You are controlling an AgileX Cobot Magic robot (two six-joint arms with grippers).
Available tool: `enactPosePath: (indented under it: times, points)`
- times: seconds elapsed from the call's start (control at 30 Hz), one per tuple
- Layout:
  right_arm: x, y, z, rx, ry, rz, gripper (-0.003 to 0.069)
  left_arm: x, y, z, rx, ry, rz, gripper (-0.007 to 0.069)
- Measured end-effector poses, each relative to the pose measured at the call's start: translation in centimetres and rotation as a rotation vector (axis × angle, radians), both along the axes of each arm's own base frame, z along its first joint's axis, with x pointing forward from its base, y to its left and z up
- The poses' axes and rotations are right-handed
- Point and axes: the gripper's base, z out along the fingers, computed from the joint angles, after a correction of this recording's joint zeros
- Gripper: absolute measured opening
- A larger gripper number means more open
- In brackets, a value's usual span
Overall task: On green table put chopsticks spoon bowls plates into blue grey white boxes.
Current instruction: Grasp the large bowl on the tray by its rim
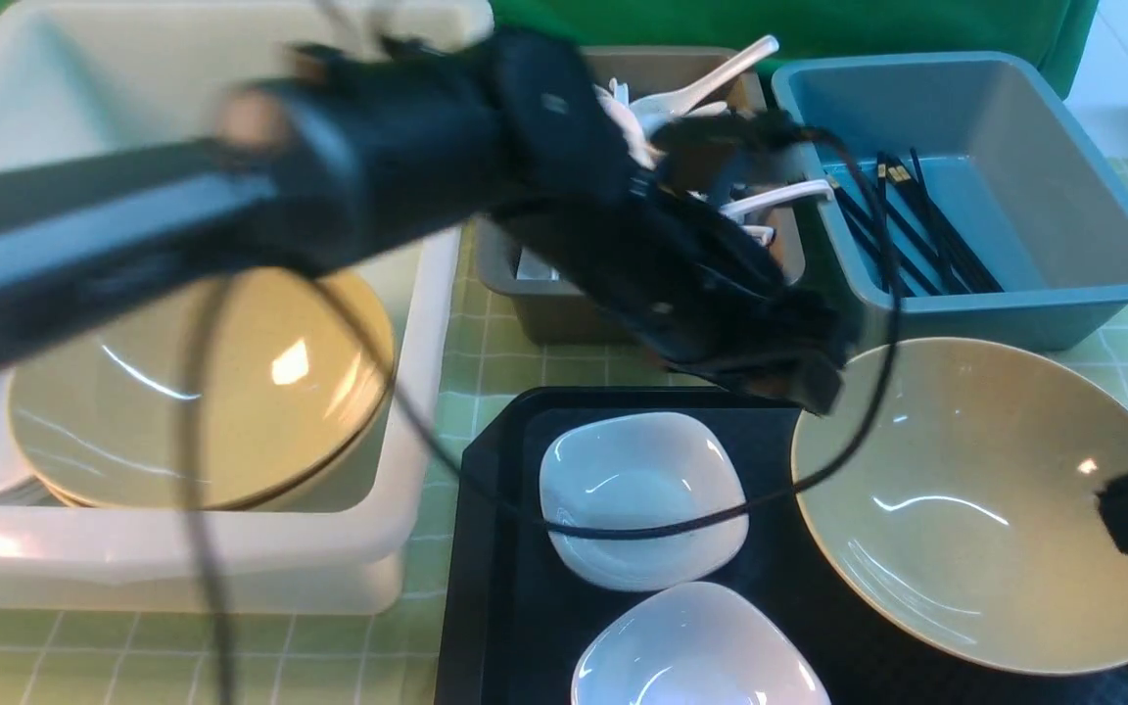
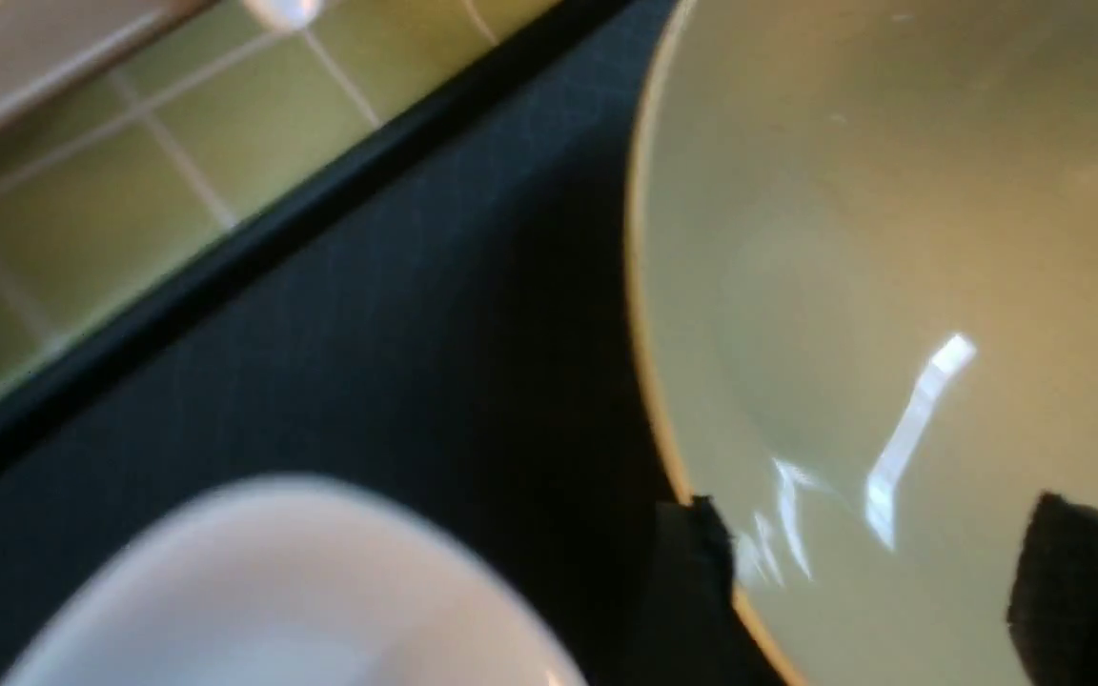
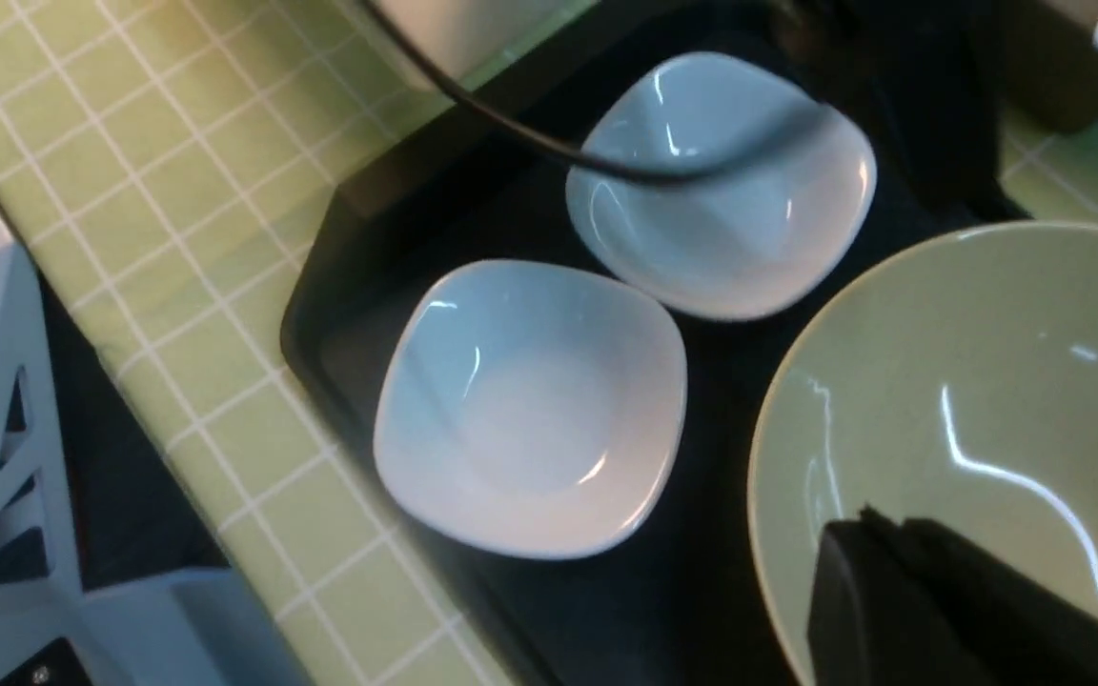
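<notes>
A tan bowl (image 1: 975,509) and two white plates (image 1: 637,499) (image 1: 696,651) sit on a black tray (image 1: 505,587) on the green table (image 1: 505,362). My left gripper (image 1: 814,387) is open at the bowl's far left rim. In the left wrist view (image 2: 883,581) one finger is outside the rim and the other over the bowl (image 2: 892,238). My right gripper (image 1: 1107,504) hangs shut and empty over the bowl's right side (image 3: 868,529). Spoons (image 1: 711,83) lie in the grey box (image 1: 544,313). Chopsticks (image 1: 916,235) lie in the blue box (image 1: 1014,313).
The big white box (image 1: 231,558) at the left holds stacked tan bowls (image 1: 202,392). My left arm and its cable stretch across the grey box and over the far plate. The table's front edge shows in the right wrist view (image 3: 82,314).
</notes>
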Motion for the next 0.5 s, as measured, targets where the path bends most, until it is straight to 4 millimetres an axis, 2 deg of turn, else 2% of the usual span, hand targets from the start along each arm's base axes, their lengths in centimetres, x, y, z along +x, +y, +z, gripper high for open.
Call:
enactPosePath:
  times: [0.1, 0.23, 0.3, 0.33, 0.37, 0.4, 0.47, 0.5]
  points:
    - [-1.5, -0.3, 0.7, 0.014, -0.059, 0.0, 0.0024, 2.0, -1.4, -2.2, 0.012, 0.029, 0.025, 0.0439]
    - [-2.4, -0.5, 1.1, 0.022, -0.097, 0.001, 0.0024, 3.6, -2.7, -4.2, 0.021, 0.071, 0.037, 0.0407]
    - [-2.6, -0.5, 1.1, 0.023, -0.101, 0.001, 0.0024, 4.0, -3.1, -5.1, 0.027, 0.108, 0.033, 0.0341]
    - [-2.6, -0.5, 1.1, 0.024, -0.102, 0.001, 0.0024, 4.1, -3.3, -5.3, 0.031, 0.126, 0.022, 0.0274]
    - [-2.6, -0.5, 1.1, 0.024, -0.103, 0.001, 0.0024, 4.1, -3.3, -5.4, 0.034, 0.13, 0.02, 0.0261]
    - [-2.6, -0.5, 1.1, 0.023, -0.104, 0.0, 0.0024, 4.2, -3.4, -5.5, 0.039, 0.146, 0.008, 0.0162]
    - [-2.5, -0.6, 1.2, 0.028, -0.116, -0.006, 0.0024, 4.1, -3.4, -5.3, 0.037, 0.168, -0.007, 0.0046]
    - [-2.5, -0.6, 1.2, 0.028, -0.117, -0.007, 0.0024, 4.1, -3.4, -5.3, 0.037, 0.169, -0.009, 0.0041]
